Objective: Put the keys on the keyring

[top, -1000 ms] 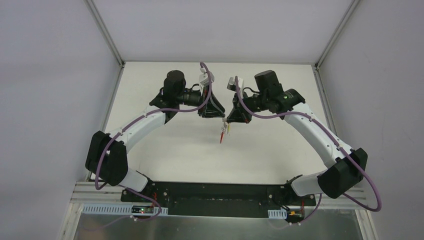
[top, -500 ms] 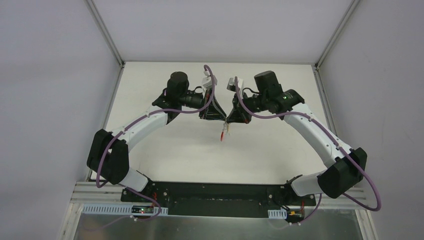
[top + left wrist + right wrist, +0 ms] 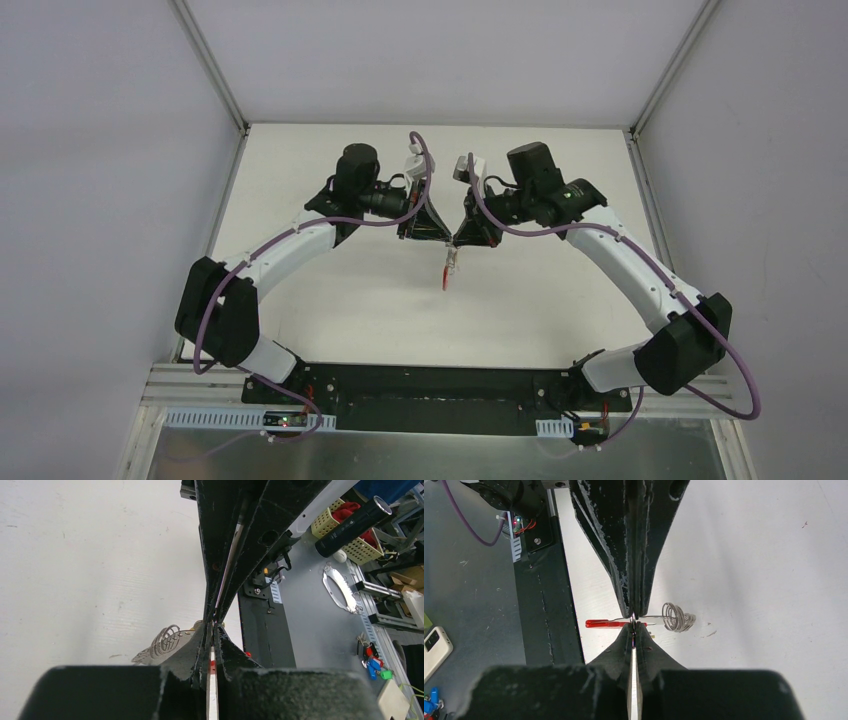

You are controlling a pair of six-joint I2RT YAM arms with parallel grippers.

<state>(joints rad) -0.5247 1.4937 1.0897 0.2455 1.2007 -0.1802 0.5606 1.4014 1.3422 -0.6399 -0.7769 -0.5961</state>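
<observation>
- Right pincer (image 3: 634, 626): clenched, fingers pressed flat together. It grasps the keys (image 3: 674, 616) right at its tips.
- Left pincer (image 3: 212, 627): also clenched to a thin slit. Its tips meet the right pincer's tips head-on at the same spot. I can't tell whether it actually pinches the metal.
- Keys: a fanned bunch of grey loop heads sticking out to one side of the two tips.
- Red band (image 3: 606, 624): sticks out the opposite side, straight across the tip line.
- From the top camera, the bunch hangs just below the two pincers, midway between the arms, red end lowest.
- Table (image 3: 749, 555): white, under the keys. The bunch doesn't touch it.
- Both arms reach in from the near edge, wrists turned toward each other.
</observation>
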